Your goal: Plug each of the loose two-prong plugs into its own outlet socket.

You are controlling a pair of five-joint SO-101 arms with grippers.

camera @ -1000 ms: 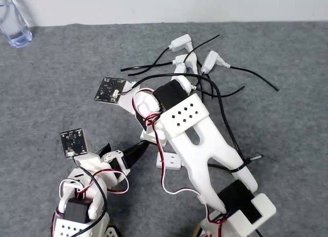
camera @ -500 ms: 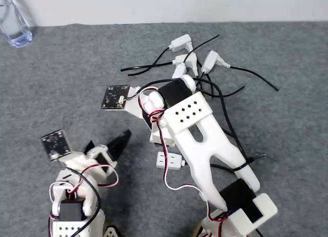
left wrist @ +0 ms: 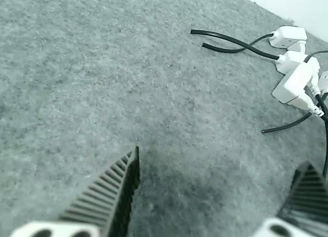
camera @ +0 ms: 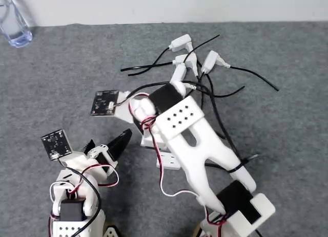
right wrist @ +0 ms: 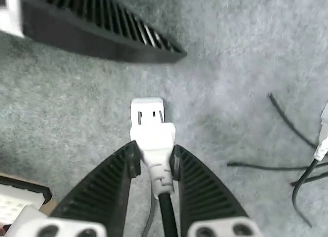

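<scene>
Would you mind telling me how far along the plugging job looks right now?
Nothing is clearly done: three far plugs lie with their cords farther off, and I cannot tell whether they are seated. In hand: the right gripper is shut on a plug, its front clear of any socket. Left: pushing it home. The left gripper is open and empty.
</scene>
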